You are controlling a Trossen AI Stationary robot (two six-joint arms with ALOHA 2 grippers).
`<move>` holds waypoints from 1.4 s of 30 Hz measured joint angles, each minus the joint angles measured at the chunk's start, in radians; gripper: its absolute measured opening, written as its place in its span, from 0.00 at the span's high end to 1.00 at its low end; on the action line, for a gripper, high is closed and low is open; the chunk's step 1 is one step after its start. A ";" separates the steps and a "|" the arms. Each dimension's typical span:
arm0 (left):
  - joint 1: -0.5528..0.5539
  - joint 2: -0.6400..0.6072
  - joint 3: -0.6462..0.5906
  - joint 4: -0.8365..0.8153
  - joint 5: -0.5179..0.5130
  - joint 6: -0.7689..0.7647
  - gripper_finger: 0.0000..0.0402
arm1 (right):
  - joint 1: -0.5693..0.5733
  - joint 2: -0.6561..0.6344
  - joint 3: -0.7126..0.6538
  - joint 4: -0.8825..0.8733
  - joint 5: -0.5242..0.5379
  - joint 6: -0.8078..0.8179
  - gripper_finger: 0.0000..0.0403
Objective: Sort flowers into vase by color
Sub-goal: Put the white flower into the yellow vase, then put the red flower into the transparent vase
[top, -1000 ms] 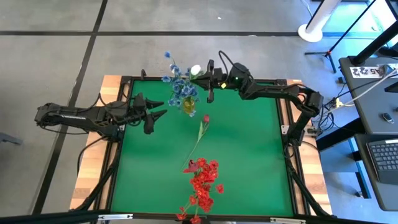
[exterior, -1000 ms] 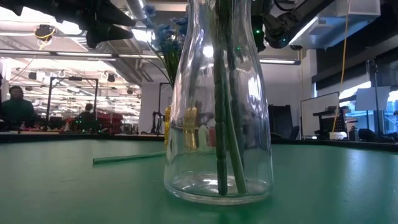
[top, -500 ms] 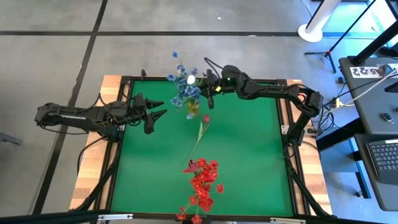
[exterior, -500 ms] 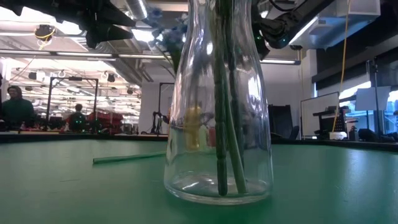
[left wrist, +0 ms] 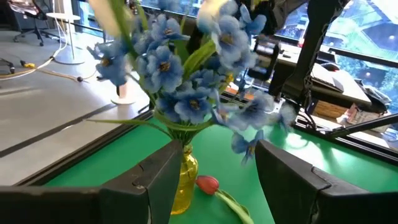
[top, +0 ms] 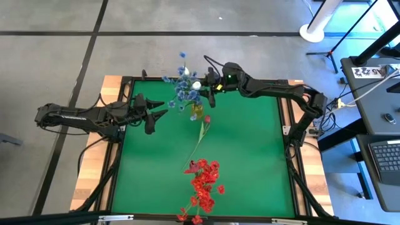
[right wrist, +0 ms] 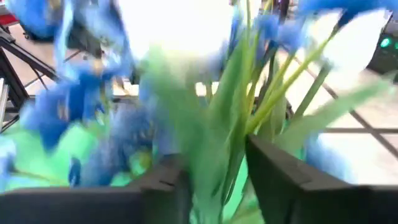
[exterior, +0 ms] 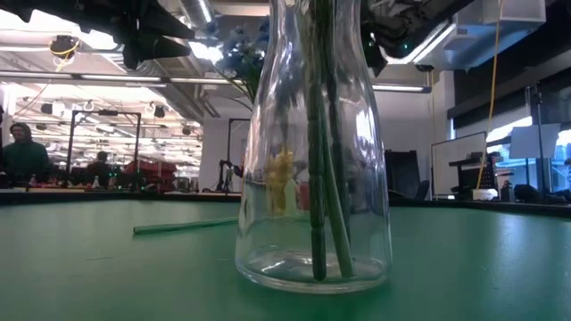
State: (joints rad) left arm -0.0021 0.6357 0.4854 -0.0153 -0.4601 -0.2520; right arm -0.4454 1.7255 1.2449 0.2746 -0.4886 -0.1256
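A cluster of red flowers (top: 203,181) is seen lying at the near edge of the green worktop (top: 250,156), with a single red bud (top: 206,119) farther in. Beyond it, blue flowers (top: 184,87) are gathered in a vase (exterior: 312,178). The right hand (top: 209,84) is parted around their stems. The left hand (top: 161,112) is open, empty, just beside.
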 joint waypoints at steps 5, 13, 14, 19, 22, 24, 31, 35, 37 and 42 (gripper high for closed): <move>0.000 0.000 0.000 0.000 -0.001 -0.005 0.50 | 0.000 -0.032 0.077 -0.198 0.066 -0.032 0.47; 0.000 0.000 0.000 0.000 0.000 -0.006 0.50 | 0.000 -0.066 0.164 -0.450 0.086 -0.084 0.33; 0.000 0.000 0.000 0.000 0.000 -0.006 0.50 | 0.000 -0.068 0.176 -0.469 0.086 -0.092 0.32; 0.000 0.000 0.000 0.000 0.000 -0.007 0.50 | 0.001 -0.074 0.213 -0.541 0.085 -0.097 0.31; 0.000 0.000 0.000 0.000 0.000 -0.009 0.50 | 0.001 -0.079 0.250 -0.600 0.086 -0.111 0.31; 0.000 0.000 0.000 0.000 0.000 -0.010 0.50 | 0.000 -0.087 0.286 -0.672 0.093 -0.116 0.31; -0.001 0.000 0.000 -0.054 0.004 -0.057 0.50 | 0.001 -0.119 0.404 -0.958 0.218 -0.140 0.31; -0.005 0.016 0.000 -0.125 0.092 -0.122 0.50 | 0.001 -0.161 0.412 -1.061 0.267 -0.110 0.31; -0.020 0.038 -0.007 -0.127 0.118 -0.172 0.50 | 0.001 -0.182 0.412 -1.104 0.300 -0.076 0.31; -0.092 0.146 -0.030 -0.130 0.114 -0.298 0.50 | 0.002 -0.229 0.383 -1.167 0.387 0.015 0.31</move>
State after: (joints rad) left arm -0.0944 0.7816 0.4559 -0.1452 -0.3462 -0.5505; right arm -0.4438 1.4963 1.6278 -0.8925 -0.1014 -0.1109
